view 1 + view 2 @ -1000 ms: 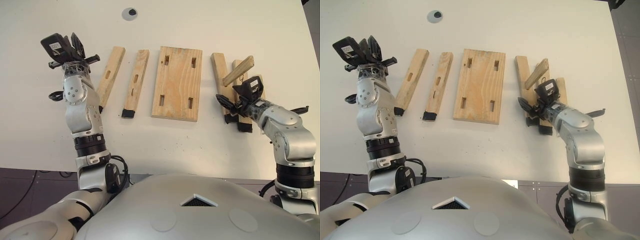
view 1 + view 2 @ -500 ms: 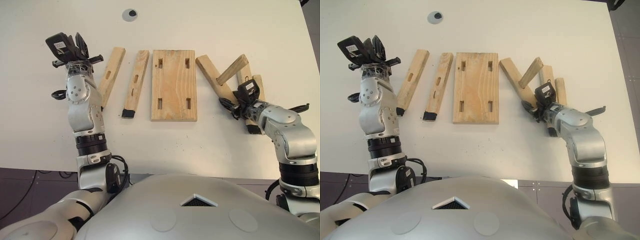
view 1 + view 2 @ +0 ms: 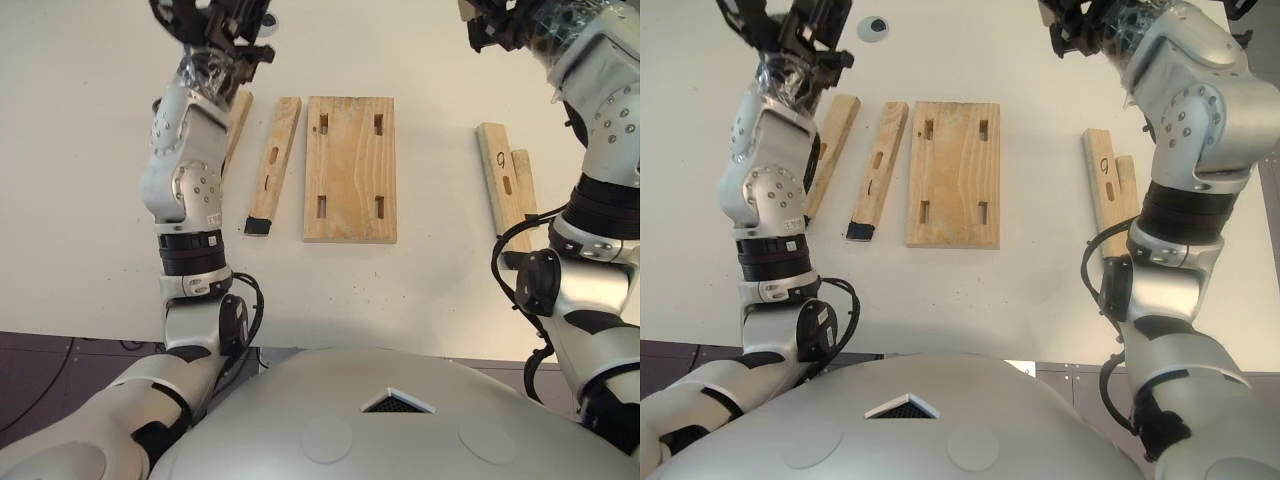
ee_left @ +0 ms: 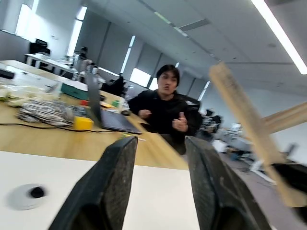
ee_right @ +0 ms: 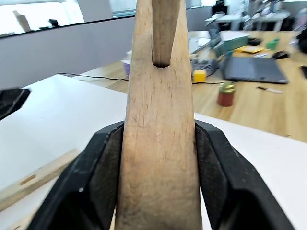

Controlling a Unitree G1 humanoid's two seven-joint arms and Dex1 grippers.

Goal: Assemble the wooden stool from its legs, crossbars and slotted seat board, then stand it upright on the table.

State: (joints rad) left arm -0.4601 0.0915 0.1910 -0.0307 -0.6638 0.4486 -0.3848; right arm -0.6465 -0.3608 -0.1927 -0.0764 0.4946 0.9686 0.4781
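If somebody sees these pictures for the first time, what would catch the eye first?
The right end effector, at the far right of the table, grips a wooden leg with a crossbar stuck in its slot. The slotted seat board lies flat mid-table, between pairs of loose wooden pieces.

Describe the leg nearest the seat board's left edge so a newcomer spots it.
Start at the wide slotted seat board. The leg lies just left of it, not touching, with a black cap on its near end. The other leg farther left is partly hidden by the left arm.
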